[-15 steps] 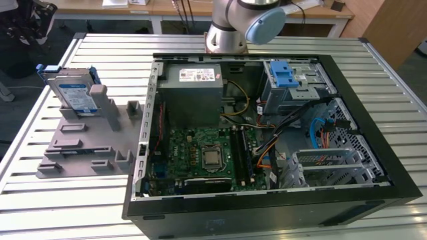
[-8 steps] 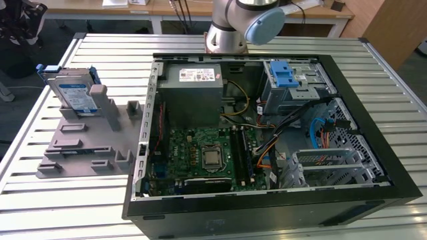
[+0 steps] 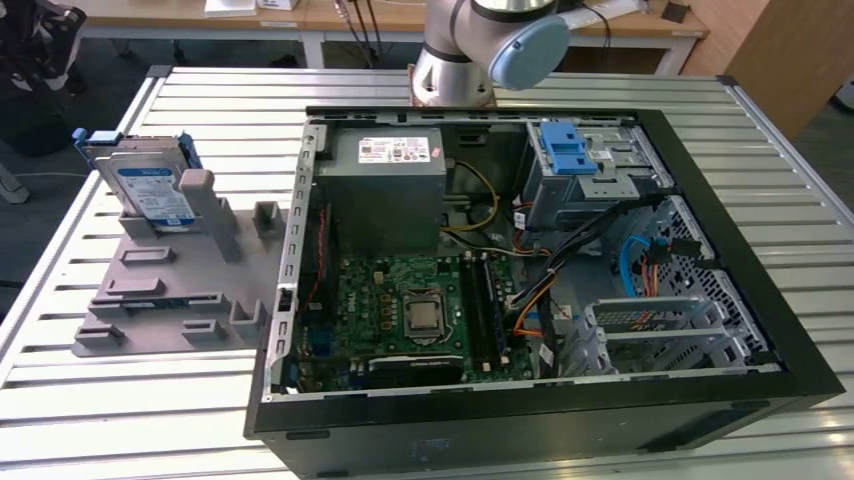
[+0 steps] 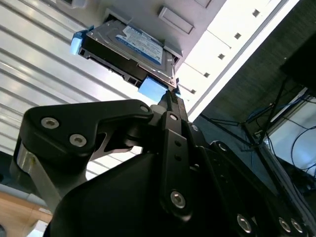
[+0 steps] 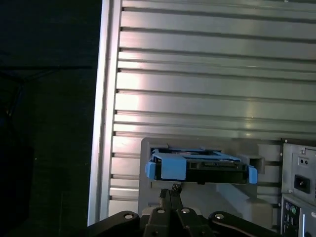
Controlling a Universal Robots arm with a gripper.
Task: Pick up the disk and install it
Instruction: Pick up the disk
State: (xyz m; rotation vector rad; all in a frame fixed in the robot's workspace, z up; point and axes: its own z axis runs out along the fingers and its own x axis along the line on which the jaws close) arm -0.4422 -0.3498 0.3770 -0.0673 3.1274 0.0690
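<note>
Disk stands edge-up in its grey holder, long axis crosswise, straight ahead of and near the clenched, empty claw.

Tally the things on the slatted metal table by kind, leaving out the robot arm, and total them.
Silver hard drive with blue plastic bracket: 1
Grey plastic holding fixture: 1
Open black computer case: 1
Total: 3
</note>
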